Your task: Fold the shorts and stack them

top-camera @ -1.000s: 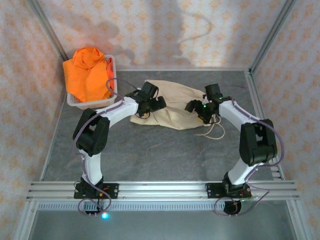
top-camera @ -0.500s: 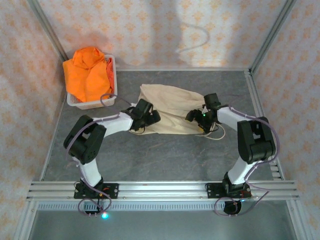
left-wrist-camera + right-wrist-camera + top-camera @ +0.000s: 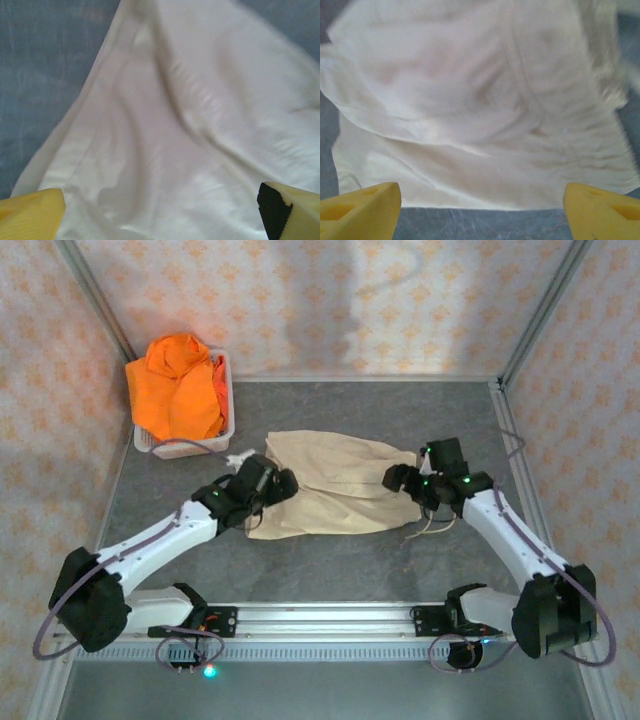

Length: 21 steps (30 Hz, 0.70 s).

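Shorts [image 3: 340, 495] between left hand [image 3: 283, 483] and right hand [image 3: 398, 478], basket [image 3: 190, 448] with other shorts [image 3: 175, 390] behind-left

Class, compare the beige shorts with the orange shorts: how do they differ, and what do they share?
The beige shorts are pale tan; the orange shorts are bright orange. The beige shorts lie on the table; the orange shorts sit in the white basket. The beige shorts are spread fairly flat; the orange shorts are heaped up. Both are soft, wrinkled cloth.

Left claw [image 3: 284, 483] and right claw [image 3: 399, 480] hide the beige shorts [image 3: 340, 485] at both ends.
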Motion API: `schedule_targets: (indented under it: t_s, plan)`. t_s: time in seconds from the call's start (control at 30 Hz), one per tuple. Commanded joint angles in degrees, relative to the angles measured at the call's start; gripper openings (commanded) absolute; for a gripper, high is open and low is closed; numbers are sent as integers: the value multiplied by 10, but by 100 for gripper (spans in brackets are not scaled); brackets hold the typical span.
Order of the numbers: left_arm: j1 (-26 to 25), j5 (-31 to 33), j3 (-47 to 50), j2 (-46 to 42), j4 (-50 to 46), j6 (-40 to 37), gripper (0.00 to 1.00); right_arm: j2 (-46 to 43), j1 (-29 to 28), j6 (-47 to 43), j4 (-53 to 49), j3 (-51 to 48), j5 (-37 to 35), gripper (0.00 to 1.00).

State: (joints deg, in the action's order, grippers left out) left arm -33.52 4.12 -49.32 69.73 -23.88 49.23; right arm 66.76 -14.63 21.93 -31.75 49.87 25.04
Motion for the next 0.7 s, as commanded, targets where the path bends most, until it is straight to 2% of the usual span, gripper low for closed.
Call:
schedule_targets:
  t_s: [0.0, 0.17, 0.4, 0.67]
  plan:
    - [32, 31, -65, 12, -67, -61, 99, -5, -1, -70, -63, 63, -135, 83]
    - [74, 0, -131, 109, -71, -101, 88, 65, 9, -111, -68, 116, -179, 82]
    - [95, -31, -210, 261, -52, -121, 75, 178, 43, -107, -57, 146, -102, 75]
    - [96, -36, -278, 375, -28, -128, 67, 246, 51, -112, -32, 152, -66, 67]
